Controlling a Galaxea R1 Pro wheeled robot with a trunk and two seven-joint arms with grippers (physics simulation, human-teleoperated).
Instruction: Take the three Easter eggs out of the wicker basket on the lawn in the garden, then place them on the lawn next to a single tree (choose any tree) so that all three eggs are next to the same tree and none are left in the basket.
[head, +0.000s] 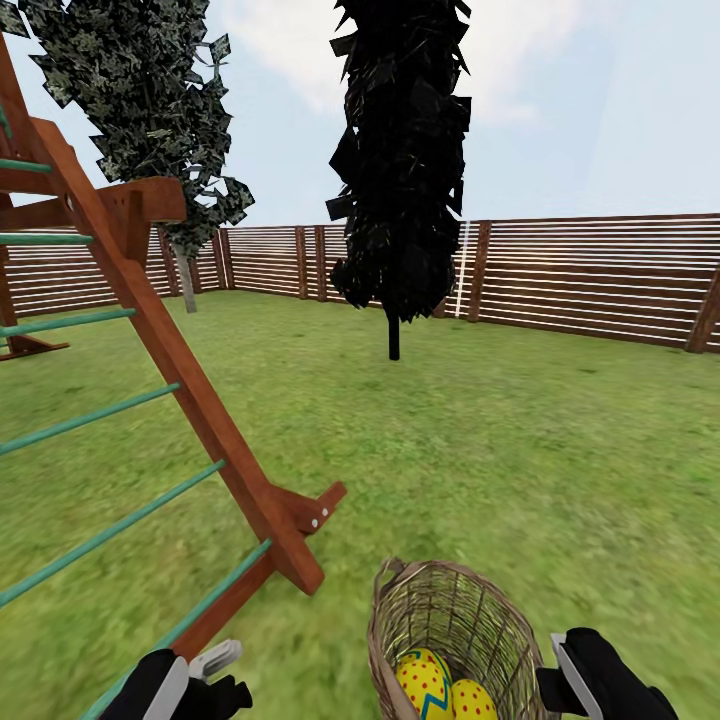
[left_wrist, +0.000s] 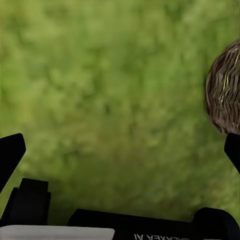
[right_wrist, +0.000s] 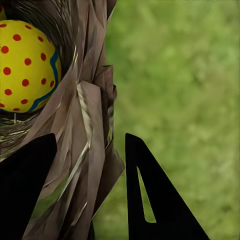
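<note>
The wicker basket (head: 450, 625) is held up above the lawn (head: 500, 450) at the bottom middle of the head view. Two yellow Easter eggs with red dots lie inside it, one (head: 425, 685) beside the other (head: 472, 702); a third is hidden. My right gripper (head: 572, 668) holds the basket's right side. In the right wrist view its fingers (right_wrist: 155, 200) straddle the woven wall (right_wrist: 85, 150), with one egg (right_wrist: 25, 65) just inside. My left gripper (head: 212, 672) hangs open over grass left of the basket (left_wrist: 225, 95), its fingertips (left_wrist: 10, 155) wide apart.
A wooden climbing frame (head: 170, 350) with green rungs slants across the left, its foot close to the basket. A narrow near-black columnar tree (head: 400, 170) stands ahead. A tree with a pale grey trunk (head: 185, 280) stands at the back left by the slatted fence (head: 600, 270).
</note>
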